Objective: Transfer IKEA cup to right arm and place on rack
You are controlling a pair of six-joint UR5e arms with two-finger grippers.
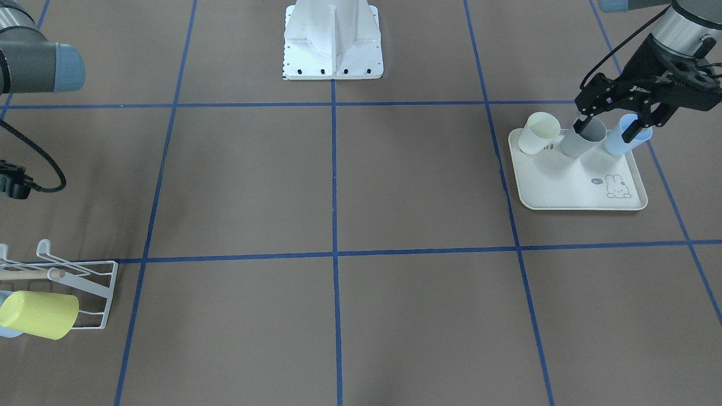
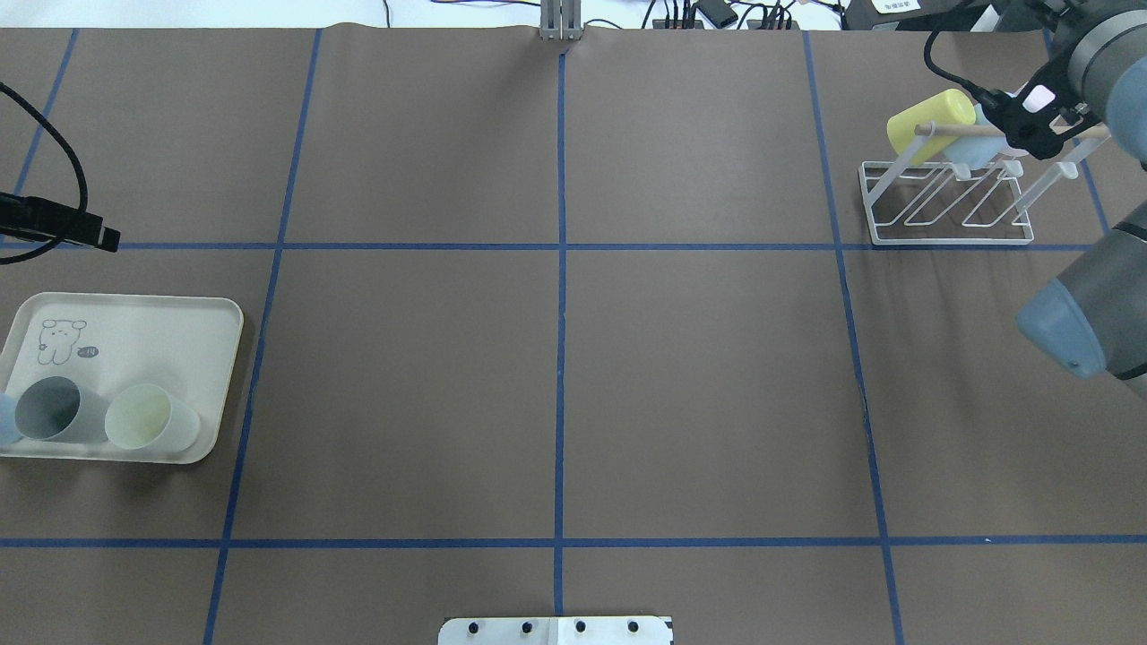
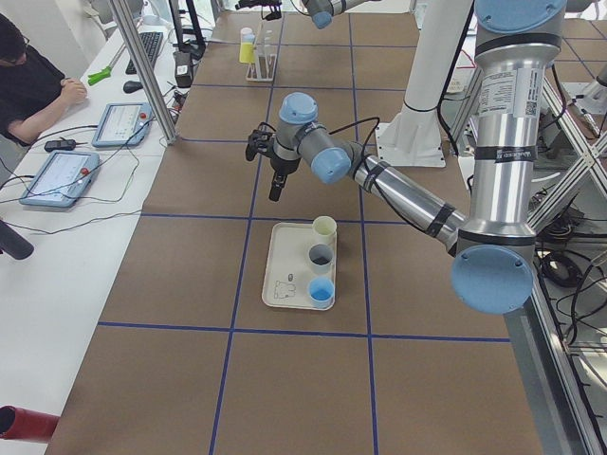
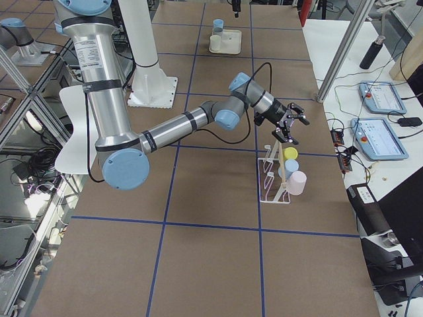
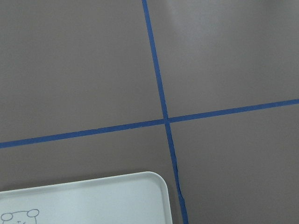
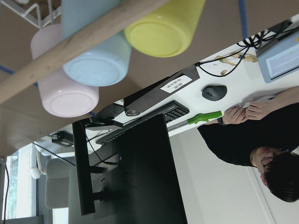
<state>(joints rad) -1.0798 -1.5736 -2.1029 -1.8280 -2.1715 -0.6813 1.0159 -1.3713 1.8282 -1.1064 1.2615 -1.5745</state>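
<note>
l claw (image 1: 608, 128) wide, hung over tray (image 1: 564, 180), r claw (image 2: 1021, 121) at rack (image 2: 950, 240), state unclear

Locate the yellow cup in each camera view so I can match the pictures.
Exterior front-facing: yellow cup at bottom left, on the rack.
Overhead exterior: top right.
Exterior left: far away, top, left of centre.
Exterior right: right of centre, uppermost on the rack.
Left wrist-mounted: not in view.
Right wrist-mounted: top centre.
Shared landmark: the rack it hangs on.
</note>
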